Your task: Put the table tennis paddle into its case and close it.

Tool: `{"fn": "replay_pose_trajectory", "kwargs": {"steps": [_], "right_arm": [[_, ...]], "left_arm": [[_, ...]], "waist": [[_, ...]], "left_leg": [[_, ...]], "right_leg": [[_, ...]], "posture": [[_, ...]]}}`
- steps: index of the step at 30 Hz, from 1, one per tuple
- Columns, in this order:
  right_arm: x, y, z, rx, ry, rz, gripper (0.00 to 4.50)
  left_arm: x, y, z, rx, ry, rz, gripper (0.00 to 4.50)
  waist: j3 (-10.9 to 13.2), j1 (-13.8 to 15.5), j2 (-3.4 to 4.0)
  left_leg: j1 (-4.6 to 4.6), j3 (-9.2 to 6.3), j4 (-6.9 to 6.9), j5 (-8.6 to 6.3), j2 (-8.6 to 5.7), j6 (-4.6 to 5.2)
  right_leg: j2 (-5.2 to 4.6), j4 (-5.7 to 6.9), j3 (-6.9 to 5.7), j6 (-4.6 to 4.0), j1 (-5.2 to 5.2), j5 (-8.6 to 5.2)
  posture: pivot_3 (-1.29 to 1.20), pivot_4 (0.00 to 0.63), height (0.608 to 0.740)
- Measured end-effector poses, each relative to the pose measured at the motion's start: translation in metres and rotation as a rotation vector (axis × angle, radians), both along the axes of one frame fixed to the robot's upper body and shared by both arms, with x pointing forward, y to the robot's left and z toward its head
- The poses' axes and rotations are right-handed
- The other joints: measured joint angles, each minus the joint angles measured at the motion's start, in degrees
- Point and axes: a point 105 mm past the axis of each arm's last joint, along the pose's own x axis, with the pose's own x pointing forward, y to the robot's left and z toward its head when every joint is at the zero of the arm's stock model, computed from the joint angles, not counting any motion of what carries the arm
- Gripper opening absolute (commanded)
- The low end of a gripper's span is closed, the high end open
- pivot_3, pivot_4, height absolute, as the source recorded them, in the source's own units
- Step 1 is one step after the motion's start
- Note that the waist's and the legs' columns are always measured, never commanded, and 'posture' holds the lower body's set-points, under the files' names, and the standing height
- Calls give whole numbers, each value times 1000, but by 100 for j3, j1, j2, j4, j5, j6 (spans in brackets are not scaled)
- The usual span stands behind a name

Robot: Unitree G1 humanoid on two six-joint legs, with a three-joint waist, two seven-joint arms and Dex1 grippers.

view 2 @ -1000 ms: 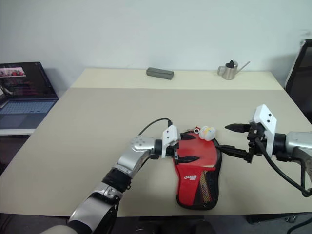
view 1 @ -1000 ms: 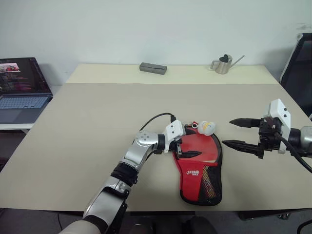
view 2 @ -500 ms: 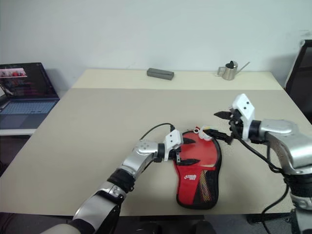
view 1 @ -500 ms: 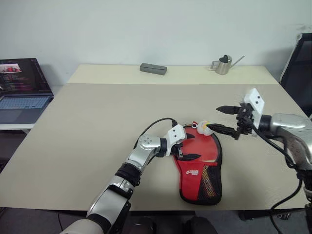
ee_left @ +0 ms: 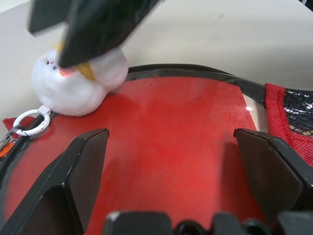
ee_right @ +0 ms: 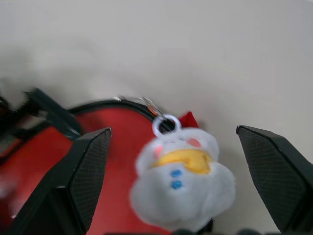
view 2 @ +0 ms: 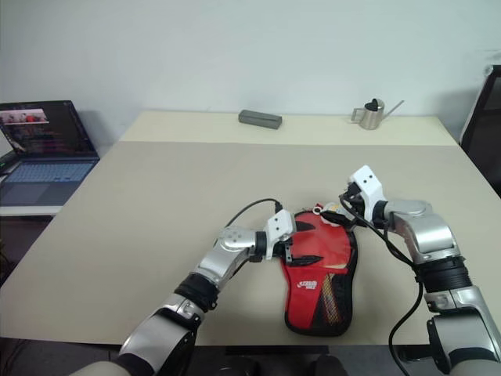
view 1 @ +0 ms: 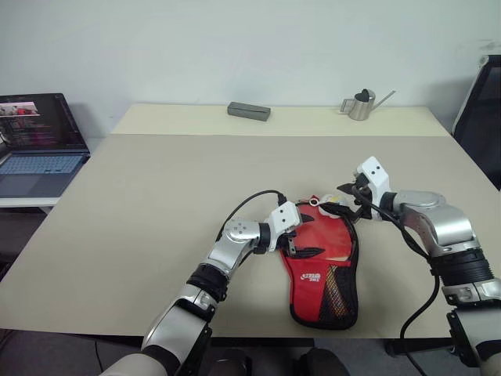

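The right pincer has swung in to the fluffy charm, fingers spread wide around it, gripping nothing. The left pincer rests wide open over the red case on the worktop, empty.

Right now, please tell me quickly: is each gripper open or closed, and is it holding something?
Left gripper: open, over the red case, holding nothing.
Right gripper: open, around the white fluffy zipper charm, not yet gripping it.

A wide tan bench holds a red case with black trim near its front edge, and a white fluffy charm lies on the case's far end. Far back sit a gray box and a small metal can, well apart.
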Motion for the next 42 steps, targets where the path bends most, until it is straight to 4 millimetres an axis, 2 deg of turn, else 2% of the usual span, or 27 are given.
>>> {"fn": "replay_pose_trajectory", "kwargs": {"steps": [5, 7, 9, 15, 18, 20, 29, 42], "right_arm": [[9, -1, -8, -34, 7, -20, 4500], [13, 1, -9, -27, 9, -28, 4121], [16, 2, -8, -31, -2, -35, 3573], [17, 1, -10, -57, -6, -38, 1456], [17, 0, -10, -68, -3, -32, 728], [15, 0, -11, -79, 1, -19, 416], [9, 6, -10, -117, 3, 40, 303], [17, 0, -9, -187, -59, 42, 295]], "left_arm": [[-2, -1, -1, 0, -1, -4, 4457], [-2, -1, -1, 1, -2, -5, 4500], [-2, -1, -1, 3, -3, -6, 4500], [-2, -1, -1, 6, -7, -6, 4500], [-2, -1, -1, 7, -9, -7, 4500], [-2, -1, -1, 8, -11, -7, 4500], [-2, 0, -1, 12, -18, -7, 4500], [-1, 2, -3, 27, -24, -6, 4500]], "waist": [[-2, -4, 4], [-3, -6, 6], [-4, -2, 6], [-6, -4, 9], [-8, -4, 12], [-8, -4, 13], [-10, -4, 15], [-15, -5, 16]], "left_leg": [[0, 0, 0, 1, 0, -1], [0, 0, 0, 1, 0, -1], [0, -1, 0, 1, -1, -1], [0, -1, 0, 1, -1, -1], [0, -1, 0, 1, -1, -1], [0, -1, 0, 1, -1, -1], [1, -1, 0, 1, -1, -1], [2, -1, 0, 1, -1, -1]], "right_leg": [[0, 2, 0, 0, -1, 0], [0, 2, 1, 0, -1, 0], [0, 2, 0, 0, -1, 0], [-1, 3, 0, 0, -1, 0], [-1, 3, 0, 0, -1, 0], [-1, 3, 0, 0, -1, 0], [-1, 4, 0, 0, -1, 0], [0, 4, -1, 0, 0, 0]], "posture": [[0, 150, 740], [0, 150, 740], [0, 150, 740], [0, 150, 740], [0, 150, 740], [0, 150, 740], [0, 150, 740], [0, 150, 740]]}}
